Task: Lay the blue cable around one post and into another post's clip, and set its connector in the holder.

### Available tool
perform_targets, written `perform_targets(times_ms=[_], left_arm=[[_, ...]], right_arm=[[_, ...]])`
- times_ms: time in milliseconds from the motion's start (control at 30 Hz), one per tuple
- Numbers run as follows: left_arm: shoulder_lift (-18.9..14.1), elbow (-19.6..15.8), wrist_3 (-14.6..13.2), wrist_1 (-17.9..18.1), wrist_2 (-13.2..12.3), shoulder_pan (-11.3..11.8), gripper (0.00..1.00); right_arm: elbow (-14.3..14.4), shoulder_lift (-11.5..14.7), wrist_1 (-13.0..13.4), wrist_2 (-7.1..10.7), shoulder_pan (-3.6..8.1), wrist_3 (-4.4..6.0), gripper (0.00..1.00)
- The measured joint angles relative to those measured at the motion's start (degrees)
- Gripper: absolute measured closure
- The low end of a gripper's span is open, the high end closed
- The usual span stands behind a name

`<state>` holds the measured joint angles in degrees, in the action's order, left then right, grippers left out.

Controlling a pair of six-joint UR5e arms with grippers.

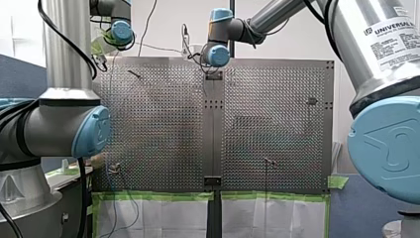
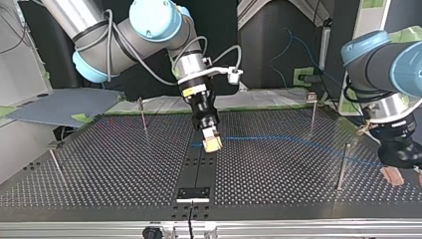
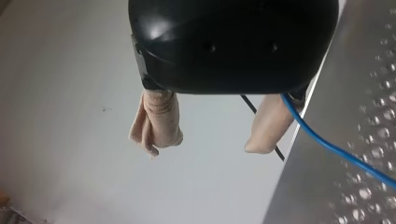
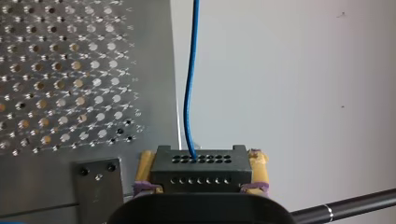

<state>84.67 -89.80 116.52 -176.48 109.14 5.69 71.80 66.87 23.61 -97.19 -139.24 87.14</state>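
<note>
My right gripper (image 4: 201, 186) is shut on the black connector (image 4: 201, 165), its yellow pads on either side. The blue cable (image 4: 189, 93) leaves the connector's face and runs straight ahead past the table edge. In the top view this gripper (image 2: 213, 143) hangs over the table's dark middle strip, and the blue cable (image 2: 298, 142) stretches toward the view's right to my left gripper (image 2: 395, 174). My left gripper (image 3: 212, 137) stands open with beige pads (image 3: 159, 121). The cable (image 3: 336, 149) passes beside one finger, not between them. The black holder (image 2: 194, 194) sits on the middle strip nearer the camera.
Thin upright posts stand on the perforated table (image 2: 99, 164): one (image 2: 143, 117) at the far left, one with a clip (image 2: 312, 112) at the far right, one (image 2: 342, 167) by my left gripper, one (image 2: 55, 162) near the left edge. A dark rod (image 4: 345, 205) crosses beside my right gripper.
</note>
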Motion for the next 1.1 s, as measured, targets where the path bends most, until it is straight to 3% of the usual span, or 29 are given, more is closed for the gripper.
perform_targets(times_ms=[900,1100], left_arm=[[7.5,0.2,-2.0,4.2,-13.1,13.1,0.0],[9.9,0.3,-3.7,4.7,-16.0,13.4,0.0]], right_arm=[[-4.0,-2.6,0.5,-0.61,-0.35,0.2,1.0],[-4.3,-2.8,0.7,-1.04,0.25,0.23,1.0]])
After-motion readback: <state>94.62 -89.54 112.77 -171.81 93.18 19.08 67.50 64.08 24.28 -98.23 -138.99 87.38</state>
